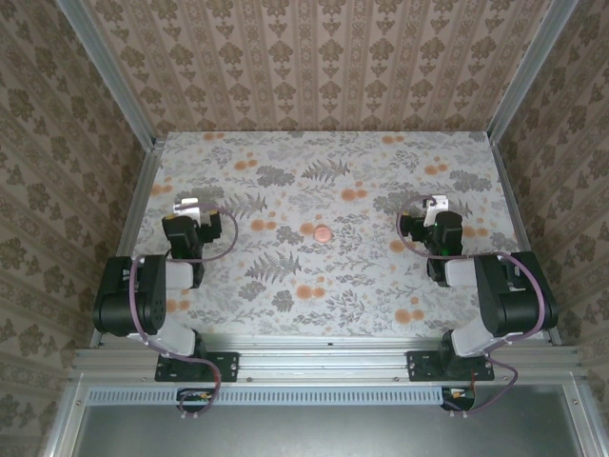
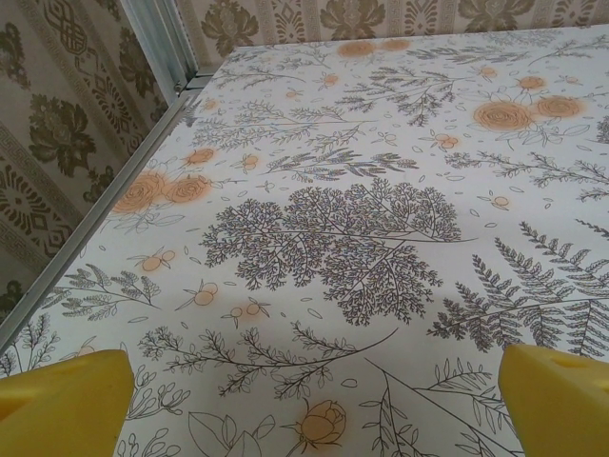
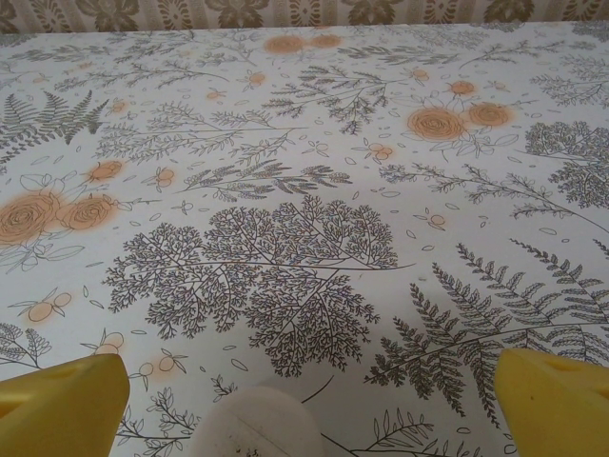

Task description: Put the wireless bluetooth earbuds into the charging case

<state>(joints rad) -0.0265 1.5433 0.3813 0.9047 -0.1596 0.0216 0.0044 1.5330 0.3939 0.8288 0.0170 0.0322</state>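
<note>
Damask-patterned beige walls enclose a bench covered in grey fern and orange flower print, aluminium rails edging it.

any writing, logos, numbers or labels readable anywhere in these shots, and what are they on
No readable text in any view.
charging case: plain pink top, no logo or mark to be made out.
table: printed ferns and orange flowers, no letters.
walls: repeating ornament pattern, no words.
arm bases: any label there is too small to read.
</note>
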